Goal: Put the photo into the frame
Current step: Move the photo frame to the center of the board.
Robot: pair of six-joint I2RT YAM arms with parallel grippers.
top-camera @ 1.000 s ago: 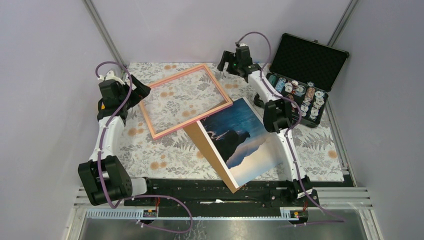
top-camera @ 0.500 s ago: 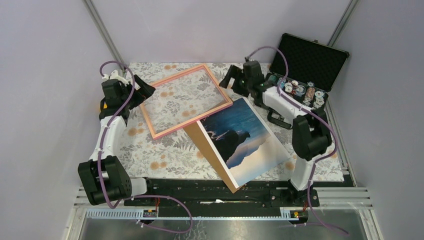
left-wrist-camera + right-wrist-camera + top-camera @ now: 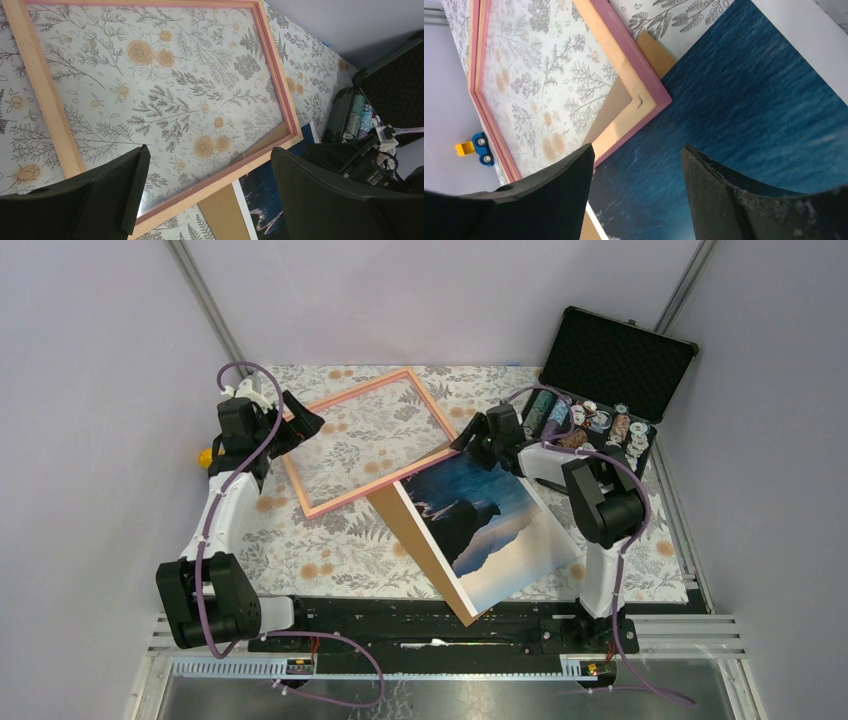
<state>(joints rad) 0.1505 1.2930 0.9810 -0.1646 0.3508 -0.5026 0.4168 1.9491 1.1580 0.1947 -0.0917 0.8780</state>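
Note:
The salmon-pink frame (image 3: 385, 481) lies flat at the table's centre, with the floral cloth showing through its pane. The photo (image 3: 490, 525), blue sky over a dark mountain, lies to its near right on a brown board (image 3: 410, 530). The frame's right corner overlaps the board. My right gripper (image 3: 462, 438) hovers open over the photo's far corner (image 3: 749, 100), beside the frame's right corner (image 3: 624, 65); nothing sits between its fingers (image 3: 638, 148). At the frame's left corner, my left gripper (image 3: 305, 423) stands wide open and empty (image 3: 209, 152), looking across the frame's rim (image 3: 42, 85) to the photo (image 3: 265, 200).
An open black case (image 3: 610, 370) holding stacks of poker chips stands at the back right, close behind the right arm. A small yellow and blue toy (image 3: 474, 147) lies at the table's left edge. Grey walls close in on both sides.
The right arm swung from the table's back down to the photo's far corner, its jaws narrowing a little. The left gripper edged right toward the frame's left corner.

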